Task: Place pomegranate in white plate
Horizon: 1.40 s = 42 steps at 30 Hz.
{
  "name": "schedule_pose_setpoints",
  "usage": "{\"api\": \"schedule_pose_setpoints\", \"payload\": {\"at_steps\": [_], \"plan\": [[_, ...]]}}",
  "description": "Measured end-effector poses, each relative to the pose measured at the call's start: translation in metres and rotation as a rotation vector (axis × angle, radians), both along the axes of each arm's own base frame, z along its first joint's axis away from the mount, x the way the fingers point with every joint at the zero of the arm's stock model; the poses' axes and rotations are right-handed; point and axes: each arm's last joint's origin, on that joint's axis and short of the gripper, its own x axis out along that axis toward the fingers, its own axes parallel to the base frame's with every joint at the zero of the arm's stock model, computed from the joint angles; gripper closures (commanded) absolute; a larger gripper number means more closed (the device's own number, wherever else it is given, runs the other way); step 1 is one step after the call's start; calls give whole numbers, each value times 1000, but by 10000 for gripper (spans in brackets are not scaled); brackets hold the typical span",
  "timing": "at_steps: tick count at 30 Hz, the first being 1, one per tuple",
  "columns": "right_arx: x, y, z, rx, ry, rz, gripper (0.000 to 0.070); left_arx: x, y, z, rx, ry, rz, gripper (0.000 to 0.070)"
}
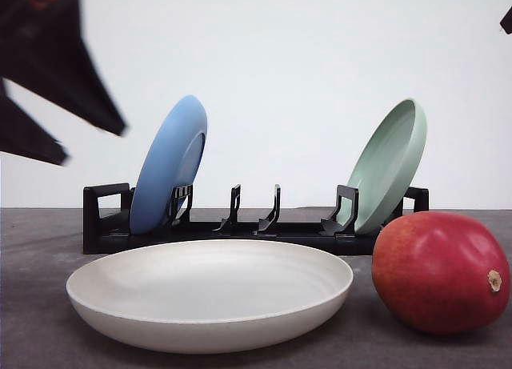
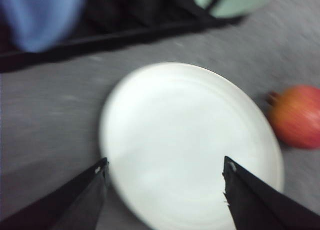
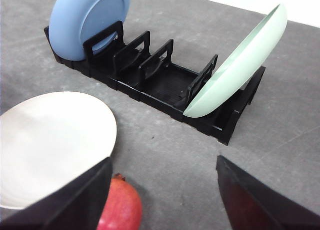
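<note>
The red pomegranate [image 1: 441, 271] lies on the grey table just right of the white plate [image 1: 96, 301], a tan nub on its right end. The plate is wide, shallow and bare. In the left wrist view my left gripper [image 2: 165, 171] hangs open above the plate [image 2: 150, 95], with the pomegranate [image 2: 298, 116] off to one side. In the right wrist view my right gripper [image 3: 162, 165] is open above the table, the pomegranate [image 3: 121, 205] showing partly behind one finger [image 3: 75, 200], next to the plate [image 3: 30, 120]. A dark blurred arm [image 1: 48, 73] crosses the front view's upper left.
A black dish rack [image 1: 104, 225] stands behind the plate. A blue plate [image 1: 164, 165] leans in its left end and a pale green plate [image 1: 392, 161] in its right end. Grey tabletop [image 3: 165, 150] lies between rack and fruit.
</note>
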Motion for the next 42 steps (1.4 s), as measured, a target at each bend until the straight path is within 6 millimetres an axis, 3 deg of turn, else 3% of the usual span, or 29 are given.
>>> {"api": "schedule_pose_setpoints", "payload": {"at_steps": [6, 12, 20, 29, 34, 42], "plan": [[0, 1, -1, 71, 58, -12, 278, 1, 33, 2, 89, -20, 126, 265], [3, 5, -7, 140, 206, 2, 278, 3, 53, 4, 173, -58, 194, 265], [22, 25, -10, 105, 431, -15, 278, 8, 64, 27, 181, -132, 214, 265], [54, 64, -10, -71, 591, -44, 272, 12, 65, 33, 200, -69, 210, 265], [66, 81, -25, -158, 658, -61, 69, 13, 65, 32, 201, -63, 209, 265], [78, 92, -49, -237, 759, -82, 55, 13, 65, 32, 201, -63, 209, 265]]}}
